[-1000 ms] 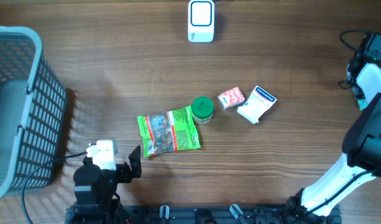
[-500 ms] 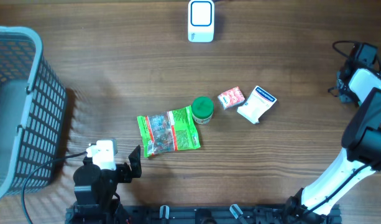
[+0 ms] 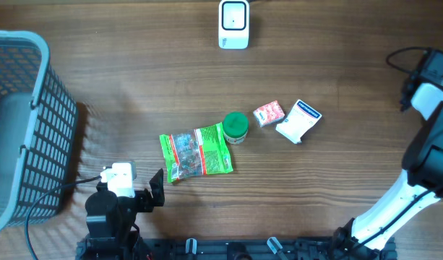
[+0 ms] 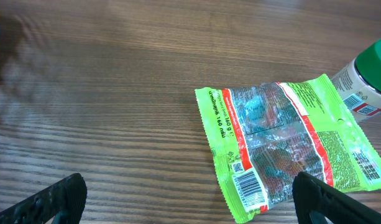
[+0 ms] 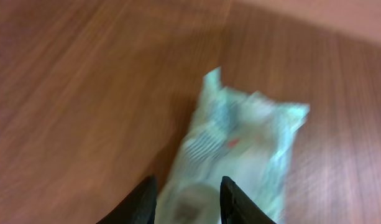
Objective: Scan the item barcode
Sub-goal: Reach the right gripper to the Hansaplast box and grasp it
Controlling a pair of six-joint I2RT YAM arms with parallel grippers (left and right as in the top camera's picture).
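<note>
Pale teal-white packet lies on the wood table, centre-right of the right wrist view, heavily blurred. R gripper is at its lower end, fingers narrowly apart w/ the packet's end btwn them; can't tell if they pinch it. In the overhead view that arm sits at far right edge. Scanner stands top centre. Mid-frame: green snack bag, barcode visible, touching a green-capped bottle; red-white sachet and white-blue pouch just right. L gripper, lower left, fingers spread wide, holding nothing. Basket at left edge.
</note>
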